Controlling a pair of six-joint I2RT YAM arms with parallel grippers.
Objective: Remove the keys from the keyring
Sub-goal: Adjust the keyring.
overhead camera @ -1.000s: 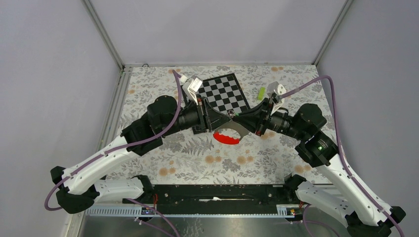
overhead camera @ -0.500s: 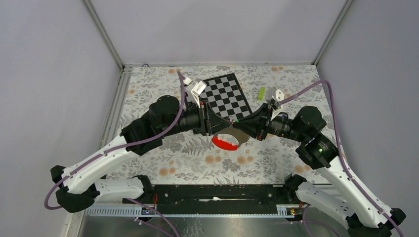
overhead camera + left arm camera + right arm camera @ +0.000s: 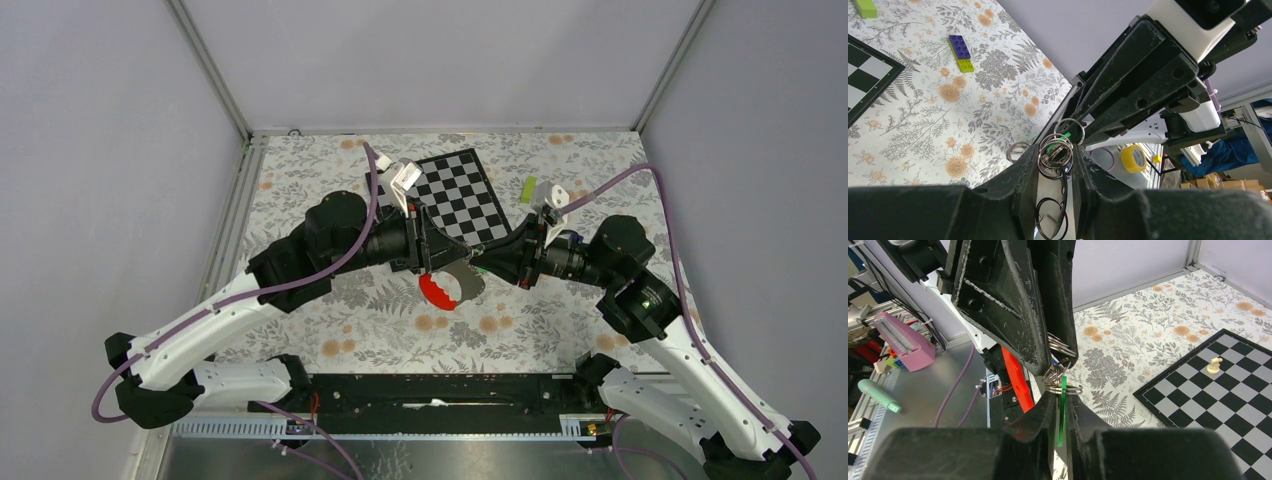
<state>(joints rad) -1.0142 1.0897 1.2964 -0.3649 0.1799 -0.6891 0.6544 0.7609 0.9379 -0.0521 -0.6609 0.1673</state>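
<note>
The keyring (image 3: 1055, 152), a bunch of thin silvery rings, sits pinched between my left gripper's (image 3: 1055, 156) black fingers. A green key (image 3: 1062, 410) hangs edge-on between my right gripper's (image 3: 1062, 401) shut fingers, its head in the rings (image 3: 1063, 386). In the top view both grippers meet tip to tip, left (image 3: 462, 263) and right (image 3: 480, 263), above the table. The red strap (image 3: 435, 292) and a grey tag (image 3: 467, 284) hang below them. The strap also shows in the right wrist view (image 3: 1018, 380). Other keys are not told apart.
A chessboard (image 3: 455, 190) lies behind the grippers, with a white knight (image 3: 1215, 365) on it. A lime-green block (image 3: 527, 188) lies to its right. A purple-and-yellow block (image 3: 960, 50) lies on the floral cloth. A loose ring (image 3: 1017, 151) shows beside my left finger.
Both grippers, still joined at the keyring, have hardly moved. The red strap and grey tag have swung left and turned.
</note>
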